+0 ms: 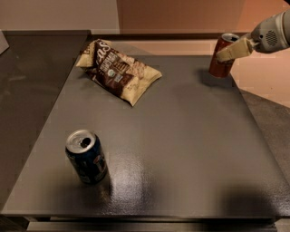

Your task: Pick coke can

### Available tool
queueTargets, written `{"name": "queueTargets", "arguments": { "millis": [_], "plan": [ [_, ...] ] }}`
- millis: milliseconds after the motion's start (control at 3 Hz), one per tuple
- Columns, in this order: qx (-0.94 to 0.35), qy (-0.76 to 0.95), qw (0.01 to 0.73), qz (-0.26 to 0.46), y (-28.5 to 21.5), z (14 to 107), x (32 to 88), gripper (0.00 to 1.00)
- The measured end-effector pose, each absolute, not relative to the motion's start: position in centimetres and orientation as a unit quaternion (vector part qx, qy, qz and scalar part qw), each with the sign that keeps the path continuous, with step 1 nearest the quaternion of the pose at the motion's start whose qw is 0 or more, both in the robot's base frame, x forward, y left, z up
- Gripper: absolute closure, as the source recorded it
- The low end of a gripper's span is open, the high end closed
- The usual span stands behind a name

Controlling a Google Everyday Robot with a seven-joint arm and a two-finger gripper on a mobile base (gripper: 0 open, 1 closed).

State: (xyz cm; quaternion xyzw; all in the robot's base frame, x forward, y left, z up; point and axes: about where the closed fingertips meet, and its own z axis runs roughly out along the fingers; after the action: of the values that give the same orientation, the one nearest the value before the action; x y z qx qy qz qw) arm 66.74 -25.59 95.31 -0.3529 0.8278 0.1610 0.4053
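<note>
At the near left of the dark grey tabletop [181, 136] stands a dark blue drink can [86, 156], upright, its silver top opened, a little in from the front edge and from the left edge. The whole near right half of the top is bare and carries a dull sheen and a soft shadow near the front right corner. Farther back on the left lies a brown and cream chip bag [118, 68], flat, set at a slant, well apart from both cans.

The coke can [220, 63] is held just above the far right corner, close to the back edge and the right edge. The gripper [232, 49] is at this can: its pale tip lies across the can's upper front, touching it. It has closed on the can. The grey arm [272, 34] reaches in from the upper right, sloping slightly down toward the can, above the table's right edge.

Left of the table a second dark surface [27, 90] adjoins it. To the right the ground is pale peach [267, 77]. Behind runs a wall [59, 13], beige on the left and orange-brown on the right.
</note>
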Motion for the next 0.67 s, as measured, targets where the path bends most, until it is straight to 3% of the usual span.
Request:
{"name": "queueTargets", "arguments": {
  "millis": [667],
  "plan": [
    [-0.410,0.795,0.412,0.175,-23.5,100.8,64.4,1.00]
  ]
}}
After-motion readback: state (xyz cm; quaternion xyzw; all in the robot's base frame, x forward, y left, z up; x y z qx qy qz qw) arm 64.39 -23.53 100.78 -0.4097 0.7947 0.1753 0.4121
